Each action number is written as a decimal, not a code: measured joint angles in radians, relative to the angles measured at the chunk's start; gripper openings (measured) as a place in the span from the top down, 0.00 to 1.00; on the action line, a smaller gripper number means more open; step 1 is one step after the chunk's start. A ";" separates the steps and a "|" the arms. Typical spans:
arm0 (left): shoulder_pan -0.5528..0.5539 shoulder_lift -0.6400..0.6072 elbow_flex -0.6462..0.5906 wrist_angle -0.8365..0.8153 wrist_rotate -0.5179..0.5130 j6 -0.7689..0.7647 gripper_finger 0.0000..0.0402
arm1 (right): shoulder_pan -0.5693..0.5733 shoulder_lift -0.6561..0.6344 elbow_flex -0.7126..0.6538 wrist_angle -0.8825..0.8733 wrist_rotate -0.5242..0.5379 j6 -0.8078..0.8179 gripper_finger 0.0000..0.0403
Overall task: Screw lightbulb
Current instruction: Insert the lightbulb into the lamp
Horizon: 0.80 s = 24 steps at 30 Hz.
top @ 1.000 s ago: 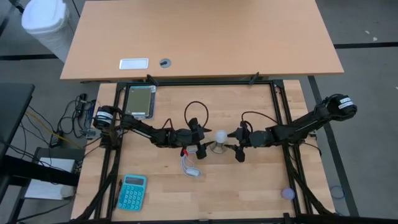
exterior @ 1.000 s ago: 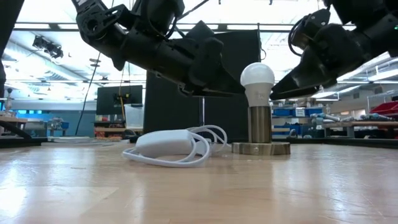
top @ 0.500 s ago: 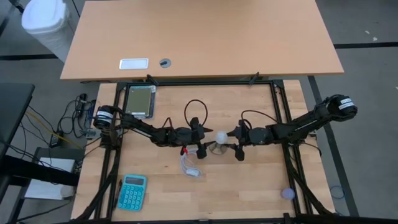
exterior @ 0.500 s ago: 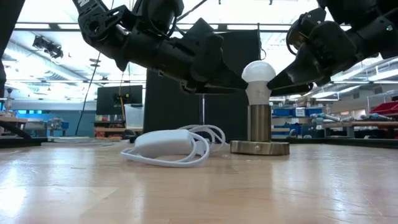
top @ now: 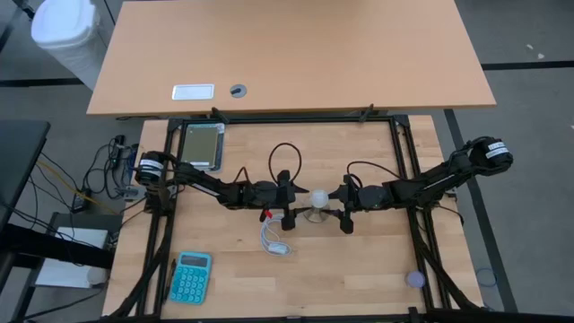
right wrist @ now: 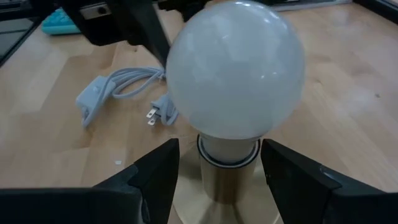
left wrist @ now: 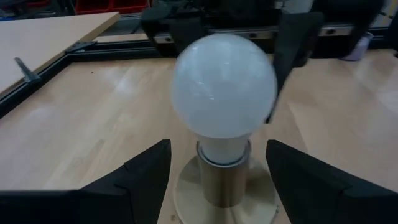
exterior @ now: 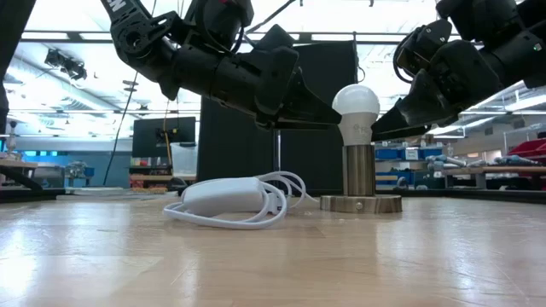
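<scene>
The white lightbulb (exterior: 355, 111) stands upright, its narrow base down in a brass socket (exterior: 359, 170). The socket stands on a round foot (exterior: 361, 204) flat on the wooden table. My left gripper (top: 296, 206) comes in nearly level from the table's left. It is open, with one finger (left wrist: 146, 168) low on each side, short of the bulb's neck. My right gripper (top: 339, 206) comes in from the table's right, open. Its fingers (right wrist: 158, 165) stand either side of the socket's top. Between fingers and bulb I see no touch.
A white cord with plug and switch (top: 273, 240) lies just nearer than the socket. A teal calculator (top: 190, 276) sits at the near left, a small purple disc (top: 415, 279) at the near right, and a grey tray (top: 201, 145) at the far left. Black frame rails (top: 408, 170) border the table.
My left gripper has turned a little at the wrist beside the bulb. Both grippers stay where they were with the same gaps, and the bulb stays upright in the socket.
</scene>
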 joint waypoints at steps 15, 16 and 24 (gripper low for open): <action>0.042 0.000 0.000 0.026 0.057 0.057 0.33 | -0.052 0.000 0.000 0.056 -0.067 -0.064 0.43; 0.042 0.000 0.000 0.028 0.056 0.058 0.33 | -0.052 0.000 -0.001 0.061 -0.067 -0.063 0.43; 0.044 0.000 -0.001 -0.019 0.048 0.059 0.33 | -0.052 0.000 -0.001 0.055 -0.077 -0.057 0.43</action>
